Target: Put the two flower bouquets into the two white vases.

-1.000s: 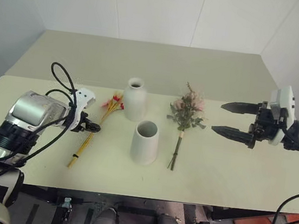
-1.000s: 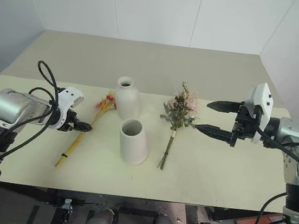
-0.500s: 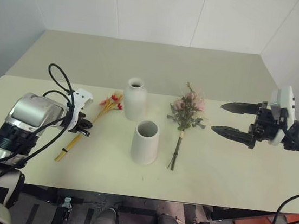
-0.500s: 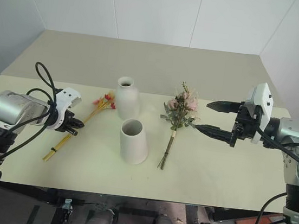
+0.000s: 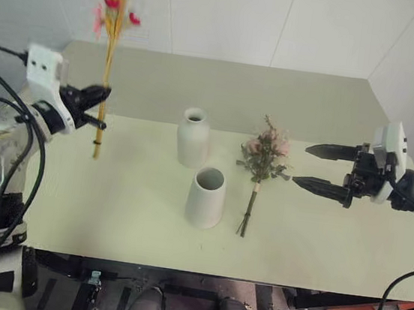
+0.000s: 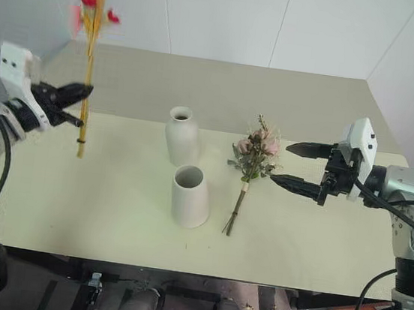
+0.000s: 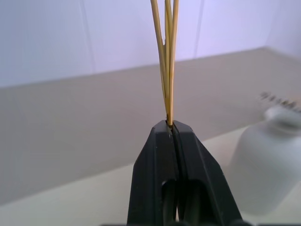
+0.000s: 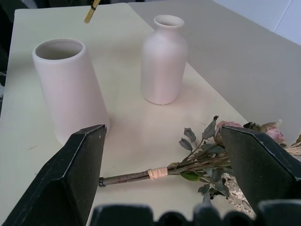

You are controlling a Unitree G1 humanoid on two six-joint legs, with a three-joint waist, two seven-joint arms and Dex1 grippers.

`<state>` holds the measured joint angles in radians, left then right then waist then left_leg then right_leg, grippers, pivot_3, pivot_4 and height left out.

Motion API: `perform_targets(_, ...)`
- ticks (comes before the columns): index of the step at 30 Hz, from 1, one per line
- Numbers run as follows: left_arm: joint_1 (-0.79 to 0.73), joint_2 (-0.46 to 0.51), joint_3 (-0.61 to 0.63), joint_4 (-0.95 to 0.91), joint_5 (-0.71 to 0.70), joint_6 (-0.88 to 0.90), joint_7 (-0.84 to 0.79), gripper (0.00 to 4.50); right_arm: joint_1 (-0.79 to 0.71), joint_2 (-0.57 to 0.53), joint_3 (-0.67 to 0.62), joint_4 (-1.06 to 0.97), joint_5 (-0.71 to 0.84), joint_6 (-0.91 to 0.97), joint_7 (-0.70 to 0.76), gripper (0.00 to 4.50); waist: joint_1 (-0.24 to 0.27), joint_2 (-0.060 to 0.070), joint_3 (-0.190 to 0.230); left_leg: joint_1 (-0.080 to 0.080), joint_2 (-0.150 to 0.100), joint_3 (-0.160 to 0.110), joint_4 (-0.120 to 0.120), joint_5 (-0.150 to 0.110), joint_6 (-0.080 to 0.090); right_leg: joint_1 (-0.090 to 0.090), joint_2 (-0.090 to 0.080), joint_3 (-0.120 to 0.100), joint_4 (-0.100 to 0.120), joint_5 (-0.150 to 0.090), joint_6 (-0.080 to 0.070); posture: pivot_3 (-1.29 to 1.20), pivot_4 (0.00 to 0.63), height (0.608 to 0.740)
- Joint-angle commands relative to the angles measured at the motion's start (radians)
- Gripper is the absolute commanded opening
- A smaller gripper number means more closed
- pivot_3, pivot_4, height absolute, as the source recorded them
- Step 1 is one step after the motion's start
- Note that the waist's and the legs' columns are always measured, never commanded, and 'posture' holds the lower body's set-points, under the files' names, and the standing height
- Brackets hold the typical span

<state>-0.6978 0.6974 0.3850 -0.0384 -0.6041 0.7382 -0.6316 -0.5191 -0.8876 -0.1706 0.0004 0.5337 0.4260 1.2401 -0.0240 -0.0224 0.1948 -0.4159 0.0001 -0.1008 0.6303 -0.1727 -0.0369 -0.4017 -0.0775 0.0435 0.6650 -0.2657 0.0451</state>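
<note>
Left gripper [image 5: 97, 105] pinching thin straw stems [image 5: 106, 75] | matte bottle vase [image 5: 192, 137]

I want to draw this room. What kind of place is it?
Probably a robot test room: a plain table against bare white walls, with just two vases and flowers laid out.

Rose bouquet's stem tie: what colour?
Pale tan twine on the rose bouquet, best in the right wrist view.
</note>
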Motion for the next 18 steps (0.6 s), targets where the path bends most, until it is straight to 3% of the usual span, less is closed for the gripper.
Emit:
perform_targets(1, -0.085, -0.029, 0.043, -0.016, -0.109, -0.029, -0.045, 0.03, -0.02, 0.004, -0.021, -0.018, 0.018, -0.007, -0.008, 4.5, 0.0, 0.0, 0.0, 0.0, 0.0, 0.0, 0.0, 0.0, 0.0, 0.0, 0.0, 0.0, 0.0, 0.0, 0.0, 0.0, 0.15, 0.74)
perform_targets(9, -0.307, -0.158, -0.035, 0.211, -0.078, -0.181, -0.065, 0.03, -0.006, 0.018, -0.03, -0.038, 0.02, -0.009, -0.032, 4.5, 0.001, 0.0, 0.0, 0.0, 0.0, 0.0, 0.001, 0.0, 0.0, 0.001, 0.0, 0.0, 0.0, 0.0, 0.0, 0.0, 0.15, 0.74)
perform_targets(18, -0.453, -0.267, -0.113, 0.474, -0.003, -0.35, -0.155, 0.03, 0.049, 0.011, -0.066, -0.097, 0.04, 0.005, -0.064, 4.5, 0.002, 0.0, 0.0, 0.0, -0.001, 0.0, 0.001, 0.0, 0.0, 0.0, 0.0, 0.0, 0.0, 0.0, 0.001, 0.0, 0.15, 0.74)
